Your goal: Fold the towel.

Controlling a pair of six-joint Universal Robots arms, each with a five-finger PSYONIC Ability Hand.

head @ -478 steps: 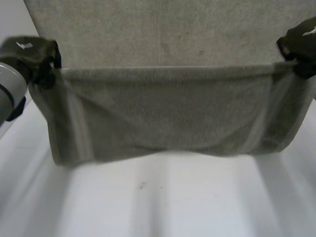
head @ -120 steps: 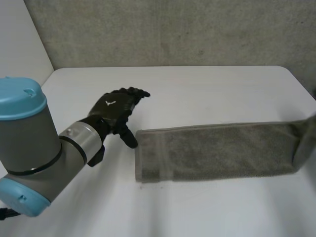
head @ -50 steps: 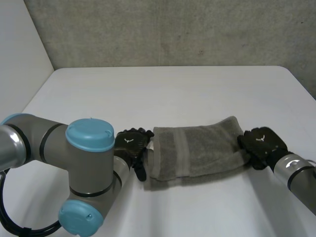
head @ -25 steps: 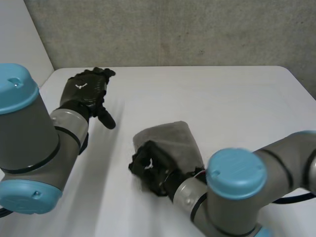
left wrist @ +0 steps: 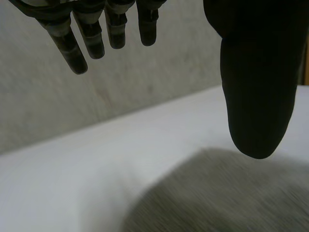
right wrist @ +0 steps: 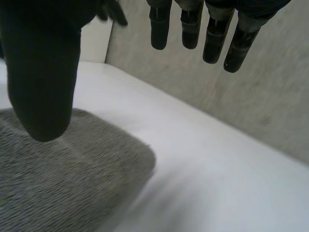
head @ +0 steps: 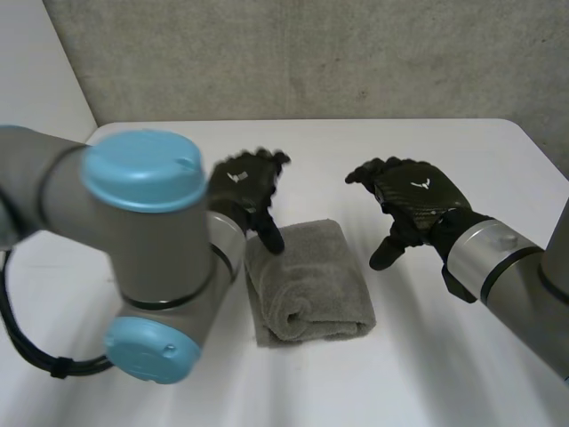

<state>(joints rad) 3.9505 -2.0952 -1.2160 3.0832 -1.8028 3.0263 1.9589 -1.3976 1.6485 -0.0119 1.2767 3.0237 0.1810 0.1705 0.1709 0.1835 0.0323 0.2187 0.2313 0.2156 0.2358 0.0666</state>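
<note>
Towel (head: 311,285) lies folded; left robot hand (head: 242,182) and right robot hand (head: 413,194) hover splayed.

Soft even light; faint shadow at towel (head: 307,285) edge.

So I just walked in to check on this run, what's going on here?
It's a towel-folding job. The towel lies on the white table as a compact folded bundle. Neither hand holds it: the left hand hovers open at its far left corner, and the right hand is open off to its right, apart from it.
</note>
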